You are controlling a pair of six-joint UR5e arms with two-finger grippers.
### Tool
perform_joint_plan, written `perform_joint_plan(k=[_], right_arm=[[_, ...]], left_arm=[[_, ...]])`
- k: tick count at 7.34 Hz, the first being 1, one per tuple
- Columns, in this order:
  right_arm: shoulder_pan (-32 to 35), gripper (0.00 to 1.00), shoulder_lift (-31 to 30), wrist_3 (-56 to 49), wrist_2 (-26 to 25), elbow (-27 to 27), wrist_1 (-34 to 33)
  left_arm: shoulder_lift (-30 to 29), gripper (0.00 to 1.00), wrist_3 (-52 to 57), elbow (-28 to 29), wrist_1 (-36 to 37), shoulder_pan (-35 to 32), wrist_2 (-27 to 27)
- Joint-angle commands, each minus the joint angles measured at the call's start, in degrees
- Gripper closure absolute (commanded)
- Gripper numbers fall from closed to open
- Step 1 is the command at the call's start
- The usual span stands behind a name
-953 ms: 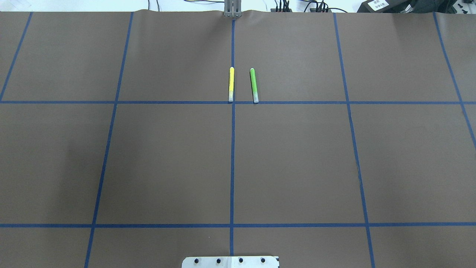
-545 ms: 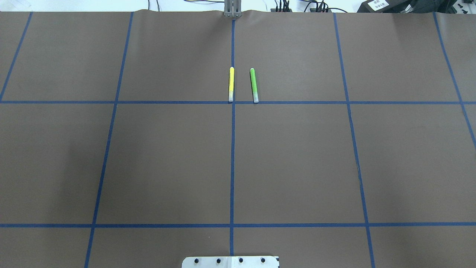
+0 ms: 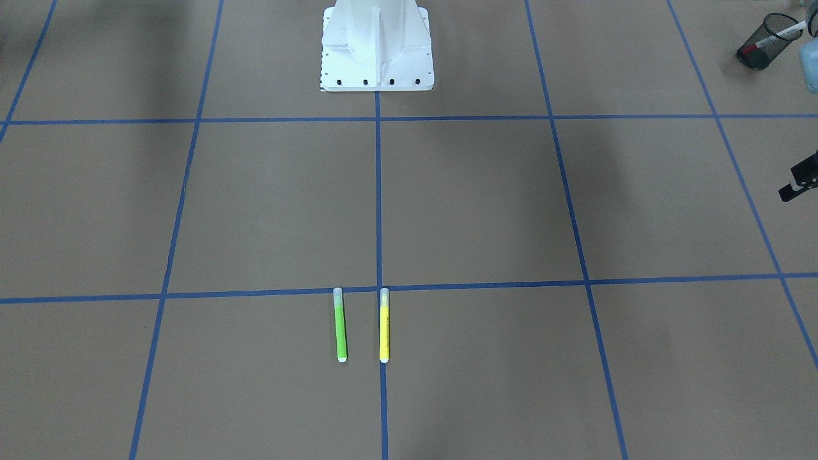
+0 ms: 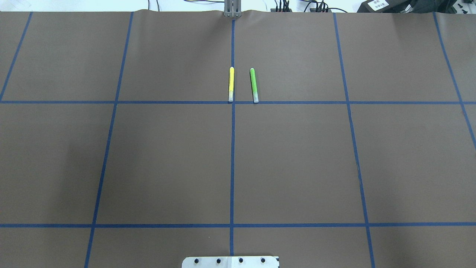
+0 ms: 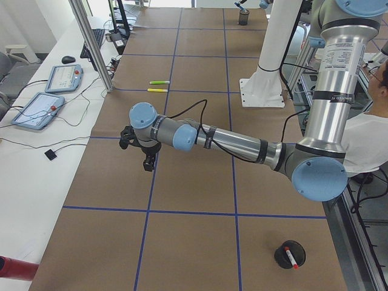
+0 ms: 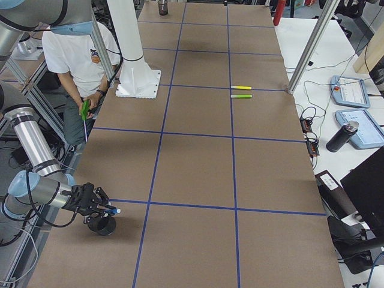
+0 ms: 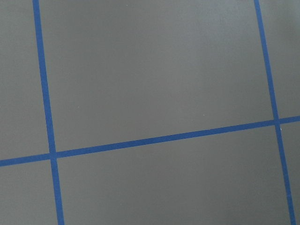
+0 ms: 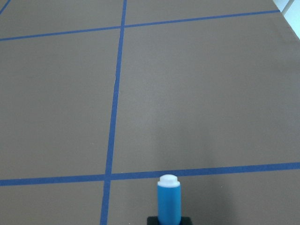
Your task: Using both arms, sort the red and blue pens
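Note:
The blue pen (image 8: 168,200) stands out from my right gripper (image 8: 168,220), which is shut on it. In the exterior right view that gripper (image 6: 102,208) hovers just above a black mesh cup (image 6: 103,225) at the table's near corner. The red pen (image 5: 291,256), white-barrelled with a red cap, stands in another black mesh cup (image 5: 287,254), which also shows in the front-facing view (image 3: 762,46). My left gripper (image 5: 143,153) hangs low over bare table, well away from that cup; it is open. Both arms are outside the overhead view.
A yellow pen (image 4: 231,84) and a green pen (image 4: 254,85) lie side by side near the table's middle far line. The white pedestal (image 3: 377,45) stands at the robot's side. A seated person (image 6: 78,54) holds a green object beside the table.

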Motion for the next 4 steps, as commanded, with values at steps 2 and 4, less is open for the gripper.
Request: perform_joint_plan(k=[2,4], right_arm=[[9.4,1.00,0.1,-4.2,0.8,0.1,-0.1],[13.6,1.00,0.1,-6.5,1.0,-0.1,-0.2]], left_arm=[[0.0,0.08,0.0,0.0,0.0,0.0,0.0],[0.0,0.08,0.0,-0.1,0.0,0.0,0.0]])
